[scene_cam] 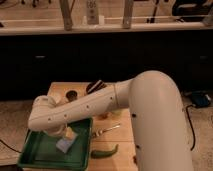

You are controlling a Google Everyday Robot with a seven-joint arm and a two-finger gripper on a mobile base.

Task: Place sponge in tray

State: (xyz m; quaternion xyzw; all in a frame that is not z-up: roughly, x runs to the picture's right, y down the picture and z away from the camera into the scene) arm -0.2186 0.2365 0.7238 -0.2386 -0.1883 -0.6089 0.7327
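The robot's thick white arm (125,107) fills the right and centre of the camera view, sweeping from its broad shoulder down and left across a light wooden counter (125,145) to a rounded elbow at the left edge. Below that elbow sits the shallow rectangular green plastic tray (35,152) with a raised rim, at the counter's near-left corner. The end effector (62,134) hangs under the forearm, low over the tray's middle (much of it hidden by the arm), and I cannot tell how far it is open or whether it has hold of anything. The small pale blue rectangular sponge (65,145) lies inside the tray, on its floor toward the right side, directly beneath the end effector; whether the 2 touch cannot be told. Just right of the tray, on the counter, lies 1 long curved green pepper (105,151), and above it a slim silvery utensil (106,130) lies at a slant. Behind the arm stand a small dark round can (72,94) and a dark tilted object (95,86).
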